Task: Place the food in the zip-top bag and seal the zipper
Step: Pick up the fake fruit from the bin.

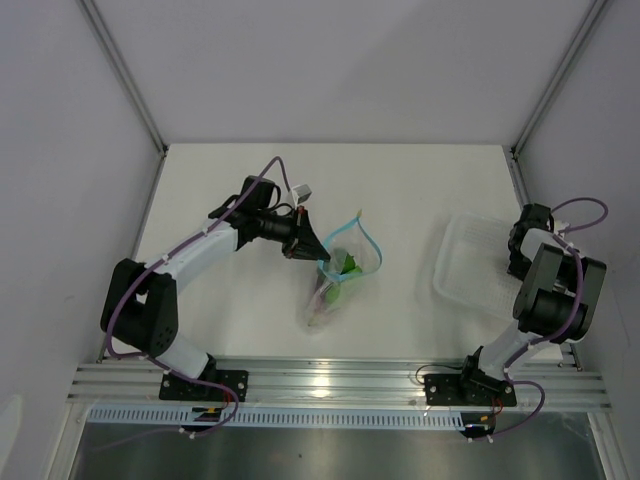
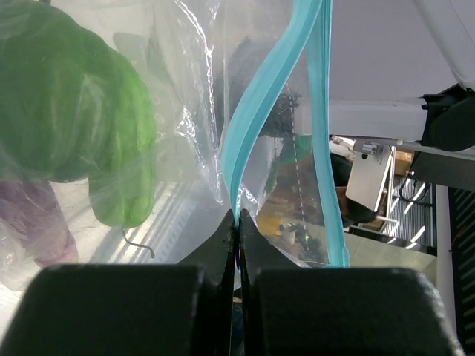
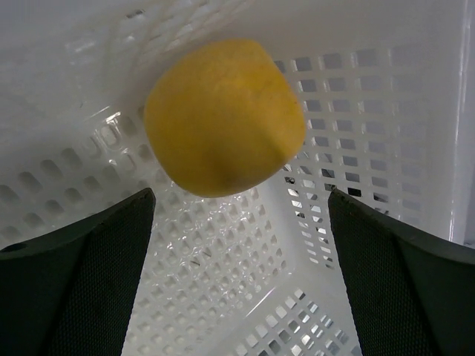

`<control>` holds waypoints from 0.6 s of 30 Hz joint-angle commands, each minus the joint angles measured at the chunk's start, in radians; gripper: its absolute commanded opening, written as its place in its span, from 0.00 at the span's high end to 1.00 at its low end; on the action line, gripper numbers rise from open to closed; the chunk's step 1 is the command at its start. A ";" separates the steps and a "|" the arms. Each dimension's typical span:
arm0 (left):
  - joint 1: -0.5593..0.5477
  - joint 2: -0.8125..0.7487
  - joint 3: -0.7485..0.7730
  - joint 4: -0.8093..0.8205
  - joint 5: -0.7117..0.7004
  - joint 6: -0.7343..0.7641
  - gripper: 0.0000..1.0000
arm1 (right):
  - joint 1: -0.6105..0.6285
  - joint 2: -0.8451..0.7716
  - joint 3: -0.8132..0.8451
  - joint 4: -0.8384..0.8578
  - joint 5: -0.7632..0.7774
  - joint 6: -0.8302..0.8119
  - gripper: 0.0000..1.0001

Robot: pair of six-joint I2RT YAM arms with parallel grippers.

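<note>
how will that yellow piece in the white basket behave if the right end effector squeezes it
The yellow piece looks rounded, no flat side showing, so it will probably roll on the basket floor if nudged. Its skin looks smooth, so it might slip out of the open right end effector unless gripped across its middle.

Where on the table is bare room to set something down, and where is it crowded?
Free: the far strip of table behind bag and basket, and the gap between them. Crowded: the bag, where the left tool pinches the zipper, and inside the basket, under the open right tool.
</note>
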 commanded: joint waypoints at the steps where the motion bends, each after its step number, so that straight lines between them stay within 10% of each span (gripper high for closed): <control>1: 0.013 -0.027 -0.008 0.013 0.017 0.027 0.99 | -0.029 0.012 0.033 0.055 -0.019 -0.020 0.01; 18: 0.013 -0.061 -0.066 0.035 0.004 0.004 0.99 | -0.050 0.001 0.088 0.145 -0.240 -0.182 0.05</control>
